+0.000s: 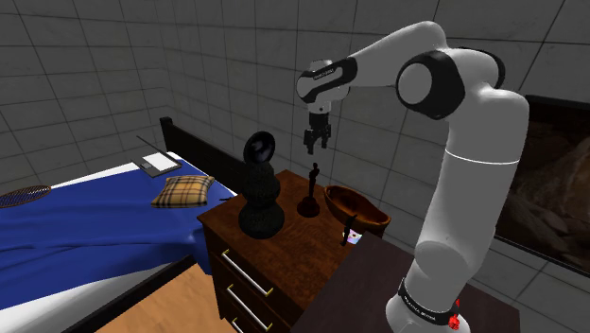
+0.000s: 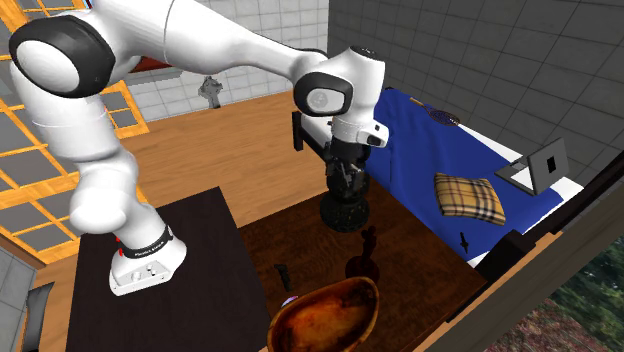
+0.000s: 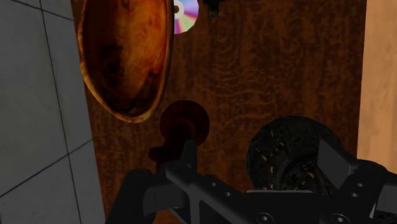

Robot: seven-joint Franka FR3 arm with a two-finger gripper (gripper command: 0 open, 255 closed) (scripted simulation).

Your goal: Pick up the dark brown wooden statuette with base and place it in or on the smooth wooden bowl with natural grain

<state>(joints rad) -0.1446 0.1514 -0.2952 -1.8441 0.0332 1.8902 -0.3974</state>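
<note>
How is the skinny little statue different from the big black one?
The little statue is thin and dark brown; the big black statue is chunky with a round top. The big black statue is taller than the little statue. Both stand upright on the nightstand.

A dark wooden nightstand point(image 1: 293, 248) with pale drawer handles point(image 1: 248, 274) stands against the grey tiled wall point(image 1: 95, 76). On its top stands a black sculpture point(image 1: 260, 194) with a round head, on the side near the bed. A shiny disc point(image 1: 353, 236) lies toward the shoulder view's right. To the shoulder view's left is the bed with a blue cover point(image 1: 85, 227). On it lie a yellow checked pillow point(image 1: 182, 190), a grey laptop point(image 1: 159, 163) farther back, and a racket point(image 1: 21, 197) at the left edge. The floor point(image 1: 175, 307) is light wood.
</note>
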